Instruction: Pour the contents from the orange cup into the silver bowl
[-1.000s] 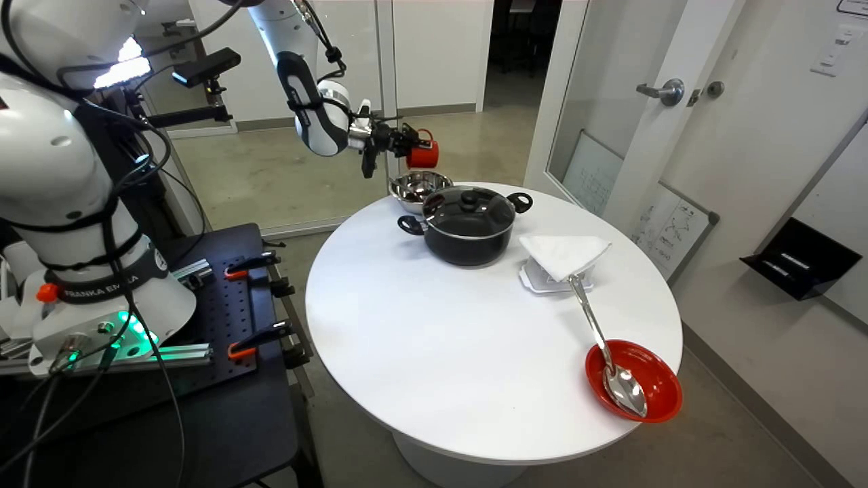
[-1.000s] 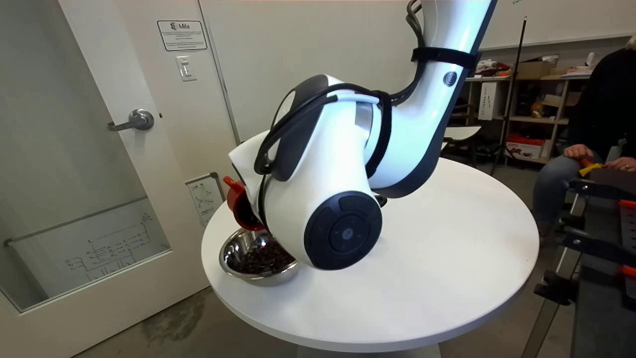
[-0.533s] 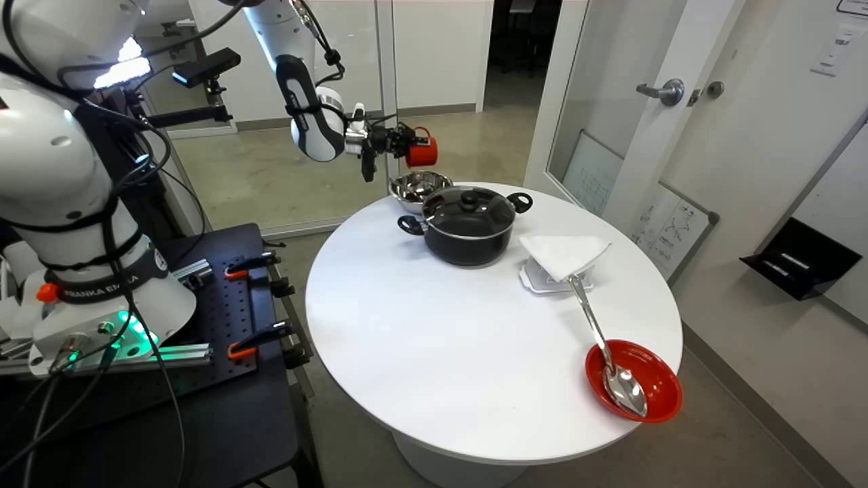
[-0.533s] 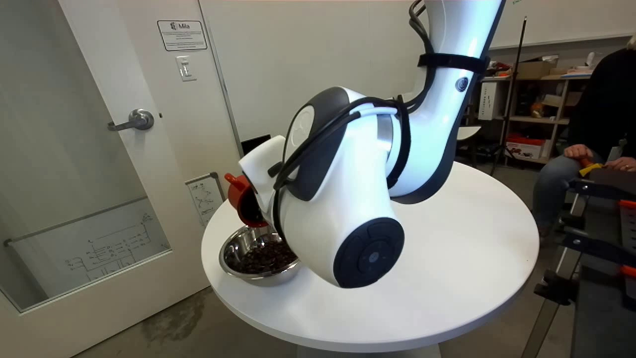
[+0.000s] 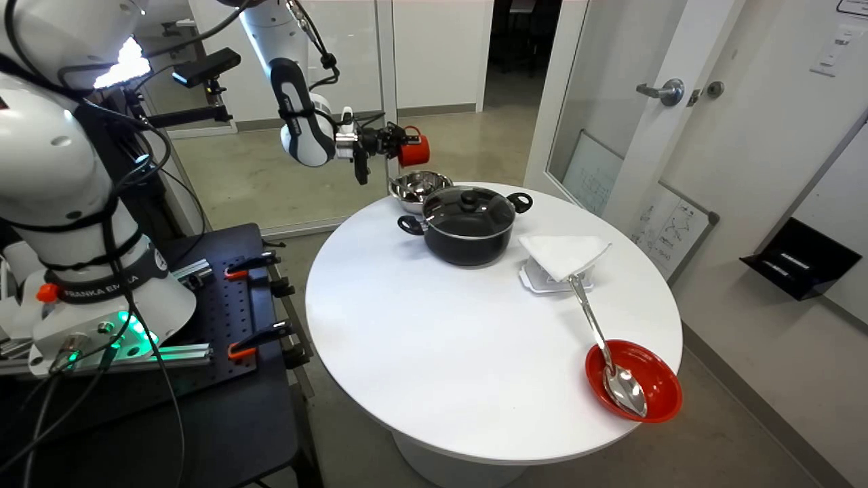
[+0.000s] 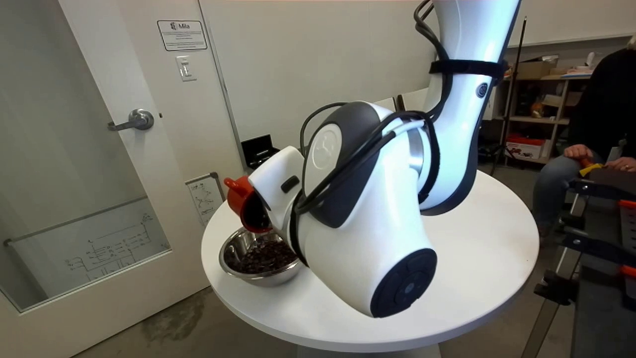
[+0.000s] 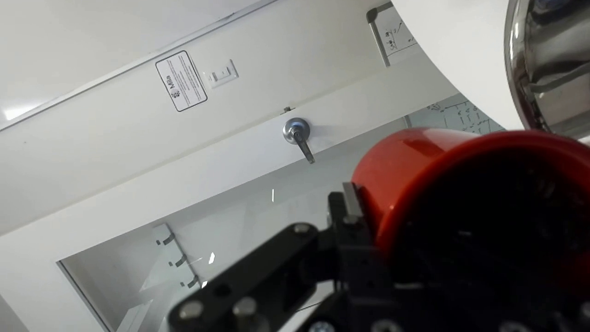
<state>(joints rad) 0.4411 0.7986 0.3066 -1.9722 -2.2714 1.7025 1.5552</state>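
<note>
the jaws are clamped on a small red-orange plastic cup (image 5: 415, 154), which hangs tilted with its mouth turned back toward them. below the jaws is a small shiny silver metal bowl (image 6: 268, 281) with small dark brown pieces (image 6: 263, 254) in it; cup and bowl look apart. how much is left in the cup i cannot tell: its inside is too dark.

the likeliest trouble, i judge, is a spill: with the mouth facing the jaws, any last pieces could catch on them, or fall past the rim if the jaws drift sideways. the smooth round cup might also twist in the grip, and if lowered too far it could knock the bowl, which sits near the edge of the round white table (image 5: 420, 339).

counted: 1 cup, 1 silver bowl, 1 table; the pieces are too many to count. farther from the jaws: 1 black 2-handled pot (image 5: 468, 247) with 1 glass lid (image 5: 447, 213), near the silver bowl; 1 white cloth (image 5: 566, 254) on 1 pale plastic container (image 5: 542, 280); and, farthest off, 1 wide shallow red bowl (image 5: 659, 371) with 1 metal spoon (image 5: 622, 386).
</note>
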